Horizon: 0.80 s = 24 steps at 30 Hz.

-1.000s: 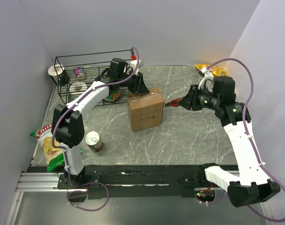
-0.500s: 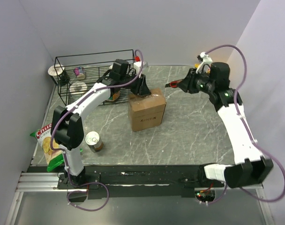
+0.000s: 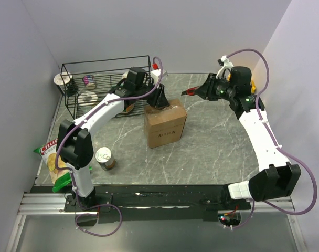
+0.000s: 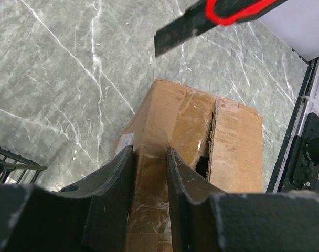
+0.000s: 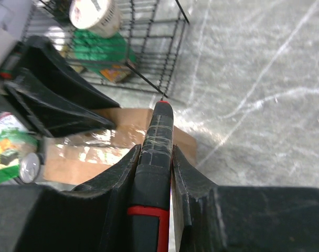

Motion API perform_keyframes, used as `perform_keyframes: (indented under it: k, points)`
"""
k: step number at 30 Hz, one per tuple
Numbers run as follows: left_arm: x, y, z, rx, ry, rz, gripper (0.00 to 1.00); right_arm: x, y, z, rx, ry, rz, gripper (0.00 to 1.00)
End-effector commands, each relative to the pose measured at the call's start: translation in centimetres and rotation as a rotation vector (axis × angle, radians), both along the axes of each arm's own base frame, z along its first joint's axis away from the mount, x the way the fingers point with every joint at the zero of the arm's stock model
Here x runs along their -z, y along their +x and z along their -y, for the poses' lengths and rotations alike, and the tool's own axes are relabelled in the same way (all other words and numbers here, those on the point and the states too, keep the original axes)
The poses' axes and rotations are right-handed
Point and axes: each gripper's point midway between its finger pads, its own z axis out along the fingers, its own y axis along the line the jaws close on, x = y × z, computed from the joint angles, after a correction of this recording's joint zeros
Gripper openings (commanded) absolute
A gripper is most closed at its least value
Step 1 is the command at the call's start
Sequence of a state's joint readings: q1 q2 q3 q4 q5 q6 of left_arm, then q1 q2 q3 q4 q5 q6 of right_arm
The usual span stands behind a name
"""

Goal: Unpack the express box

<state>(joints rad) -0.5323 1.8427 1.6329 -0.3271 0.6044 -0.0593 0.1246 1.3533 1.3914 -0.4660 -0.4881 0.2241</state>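
The express box [image 3: 165, 126] is a brown taped carton in the middle of the table, and its top seam is split open [image 4: 212, 139]. My left gripper [image 3: 159, 100] sits on the box's far top edge. In the left wrist view its jaws [image 4: 150, 155] are closed on a taped cardboard flap. My right gripper [image 3: 208, 90] hovers behind and to the right of the box, apart from it. It is shut [image 5: 157, 152] on a black-and-red box cutter [image 5: 158, 131], whose tip [image 3: 189, 93] points left toward the box.
A black wire basket [image 3: 104, 59] holding cans and packets stands at the back left, with a cup [image 3: 62, 80] beside it. A tin can [image 3: 104, 157] and a chips bag [image 3: 53, 160] lie near the left front. A yellow bag [image 3: 231, 75] shows behind my right arm.
My right arm has swung back, carrying the cutter from the box's right side to behind it. My left gripper shifted slightly right along the far edge, and the box turned a little.
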Motion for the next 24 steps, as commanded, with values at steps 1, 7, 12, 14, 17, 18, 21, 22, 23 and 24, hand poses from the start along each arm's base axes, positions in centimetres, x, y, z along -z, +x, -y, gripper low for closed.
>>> perform_keyframes:
  k: [1, 7, 12, 14, 17, 18, 21, 22, 23, 24]
  points:
    - [5.6, -2.9, -0.8, 0.023, 0.149, -0.136, 0.28, -5.3, -0.2, -0.4, -0.009, 0.065, 0.151, 0.00]
    - [5.5, -2.8, -0.7, 0.025, 0.148, -0.133, 0.28, -4.2, -0.7, -0.6, -0.024, 0.066, 0.099, 0.00]
    - [5.7, -2.7, -0.8, 0.021, 0.151, -0.133, 0.28, -3.6, -1.0, -0.8, -0.040, 0.058, 0.086, 0.00]
    - [5.7, -2.7, -0.8, 0.021, 0.151, -0.133, 0.28, -3.5, -1.0, -0.7, -0.041, 0.054, 0.084, 0.00]
    - [5.9, -2.7, -0.7, 0.022, 0.153, -0.138, 0.28, -3.3, -1.0, -0.7, -0.042, 0.043, 0.076, 0.00]
    - [5.8, -2.7, -0.7, 0.022, 0.152, -0.136, 0.27, -3.2, -1.1, -0.7, -0.044, 0.041, 0.076, 0.00]
    - [6.0, -2.7, -0.8, 0.020, 0.155, -0.138, 0.27, -3.0, -1.2, -0.8, -0.047, 0.037, 0.070, 0.00]
    - [6.0, -2.7, -0.8, 0.020, 0.155, -0.138, 0.27, -2.9, -1.2, -0.8, -0.050, 0.036, 0.063, 0.00]
    - [6.0, -2.6, -0.8, 0.017, 0.156, -0.138, 0.27, -2.9, -1.2, -0.8, -0.052, 0.037, 0.063, 0.00]
    - [6.0, -2.6, -0.7, 0.019, 0.156, -0.138, 0.27, -2.9, -1.3, -0.9, -0.056, 0.036, 0.064, 0.00]
